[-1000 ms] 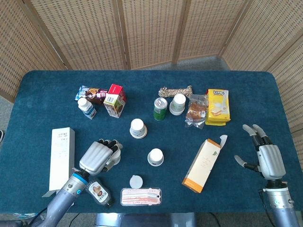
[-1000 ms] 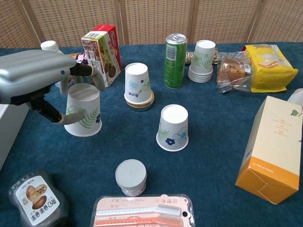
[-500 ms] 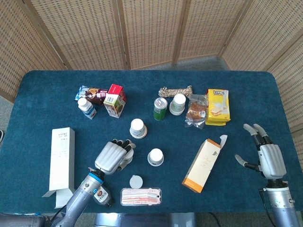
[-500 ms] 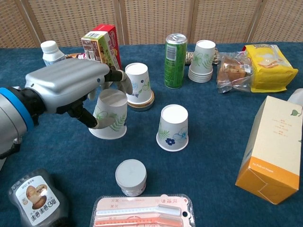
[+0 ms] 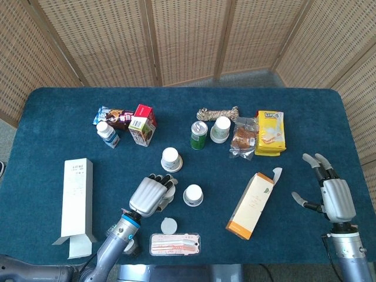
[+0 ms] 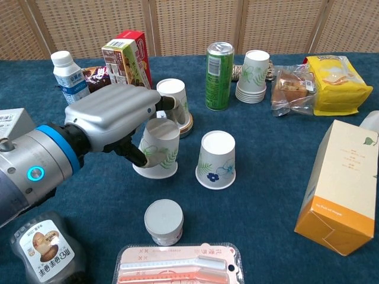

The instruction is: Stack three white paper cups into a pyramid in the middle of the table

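Observation:
My left hand (image 6: 121, 115) (image 5: 151, 195) grips an upside-down white paper cup (image 6: 159, 149) with a green leaf print, its rim a little above the cloth. Just to its right stands a second upside-down cup (image 6: 217, 159) (image 5: 193, 195) with blue flowers. Behind them a third upside-down cup (image 6: 174, 105) (image 5: 170, 158) sits on a round lid. In the head view my left hand hides the held cup. My right hand (image 5: 329, 190) hovers open at the table's right edge, far from the cups.
A green can (image 6: 219, 67), a stack of cups (image 6: 254, 77), snack bags (image 6: 334, 76) and cartons (image 6: 127, 59) line the back. An orange box (image 6: 339, 186) lies right. A small capped jar (image 6: 164, 221), toothbrush pack (image 6: 180, 264) and brown bottle (image 6: 44, 247) sit near the front.
My left hand has carried the leaf-print cup rightward across the cloth, from the left side to just beside the blue-flower cup. The right hand has not moved.

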{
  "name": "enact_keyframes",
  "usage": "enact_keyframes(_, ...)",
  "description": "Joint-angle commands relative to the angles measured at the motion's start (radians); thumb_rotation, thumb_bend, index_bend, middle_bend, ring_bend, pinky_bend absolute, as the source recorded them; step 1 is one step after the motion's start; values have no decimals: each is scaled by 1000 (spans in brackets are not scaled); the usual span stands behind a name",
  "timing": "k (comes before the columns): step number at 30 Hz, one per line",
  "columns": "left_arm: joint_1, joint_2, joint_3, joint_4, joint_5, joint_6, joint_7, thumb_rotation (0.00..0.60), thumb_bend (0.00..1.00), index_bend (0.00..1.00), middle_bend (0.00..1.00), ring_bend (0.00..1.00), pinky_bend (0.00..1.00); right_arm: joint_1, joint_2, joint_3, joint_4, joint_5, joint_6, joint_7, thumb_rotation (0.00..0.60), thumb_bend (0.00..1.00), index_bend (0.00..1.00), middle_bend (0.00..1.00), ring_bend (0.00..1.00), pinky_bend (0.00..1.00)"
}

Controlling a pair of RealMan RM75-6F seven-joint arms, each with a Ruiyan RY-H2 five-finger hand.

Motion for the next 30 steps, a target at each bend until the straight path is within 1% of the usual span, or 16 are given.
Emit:
enact_keyframes(1,-10,-25,-8,22,-2,0,-2,600,358,294,331,435,485,0,0,0,0,0,0,1,600,224,110,221,94,281)
enact_keyframes(9,-29,-69,-20,69,-19,-7,14,600,356,294,327,435,485,0,2,1,0,3,-3,10,600,224,110,221,94,281)
enact_keyframes(14,-47,-92,-43,94,-44,-19,18,600,355,294,327,435,486,0,5,2,-1,6,-4,19,600,226,110,221,94,281)
enact_keyframes(17,-52,-101,-40,103,-54,-26,22,600,347,290,310,423,481,0,5,3,2,8,-6,22,600,224,110,222,94,281)
enact_keyframes(18,-52,-101,-36,103,-55,-26,25,600,343,287,293,408,477,0,5,3,3,9,-7,23,600,224,110,222,94,281)
enact_keyframes(21,-50,-98,-27,98,-56,-25,20,600,332,263,210,318,463,2,4,3,6,11,-10,26,600,223,110,223,94,281)
enact_keyframes(22,-50,-95,-24,95,-55,-25,18,600,329,242,169,276,455,2,4,3,6,10,-10,26,600,223,110,223,94,281)
enact_keyframes(26,-45,-69,-14,66,-47,-20,8,600,319,183,48,159,423,2,4,2,3,7,-8,26,600,226,110,224,94,280)
enact_keyframes(28,-42,-52,-9,48,-40,-14,7,600,315,168,11,133,416,1,3,2,3,6,-8,24,600,225,110,224,94,281)
enact_keyframes(30,-38,-35,-6,29,-36,-10,1,600,313,161,1,123,412,1,4,1,2,5,-7,23,600,225,110,224,94,281)
